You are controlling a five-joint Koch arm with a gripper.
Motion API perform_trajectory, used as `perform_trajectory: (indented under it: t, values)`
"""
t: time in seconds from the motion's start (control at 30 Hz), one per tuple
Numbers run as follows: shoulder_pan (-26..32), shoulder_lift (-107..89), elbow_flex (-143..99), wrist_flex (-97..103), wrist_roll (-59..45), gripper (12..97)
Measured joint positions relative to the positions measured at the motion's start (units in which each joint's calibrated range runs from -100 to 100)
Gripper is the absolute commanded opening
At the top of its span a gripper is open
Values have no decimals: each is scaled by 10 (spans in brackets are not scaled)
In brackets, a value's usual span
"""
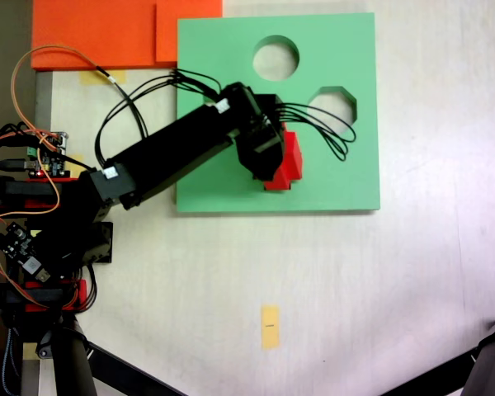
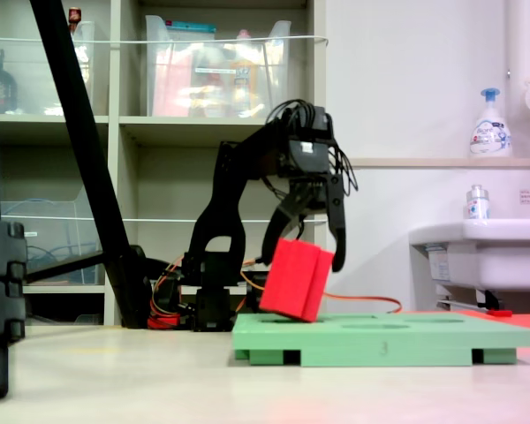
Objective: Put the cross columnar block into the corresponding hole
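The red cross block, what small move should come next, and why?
Probably level it first: in a fixed view the red cross block hangs tilted in the tool, one lower corner touching or nearly touching the green board, so it isn't squared to drop into a cutout.

A lab or workroom corner with a washing area: open beige shelving (image 2: 124, 124) holds clear plastic storage boxes (image 2: 216, 75), a white ceramic sink (image 2: 477, 252) carries a pump soap bottle (image 2: 488, 124) on the ledge above, and bare circuit boards (image 1: 45, 155) with loose wires sit at the pale desk's (image 1: 355, 289) left edge.
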Motion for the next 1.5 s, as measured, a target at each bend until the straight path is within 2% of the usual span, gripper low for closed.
perform_trajectory:
  t: [0.8,1.17,1.5]
  values:
    - [5,-83,-92,2,-1,413]
    - [5,-83,-93,2,-15,413]
    - [4,-62,-83,2,13,413]
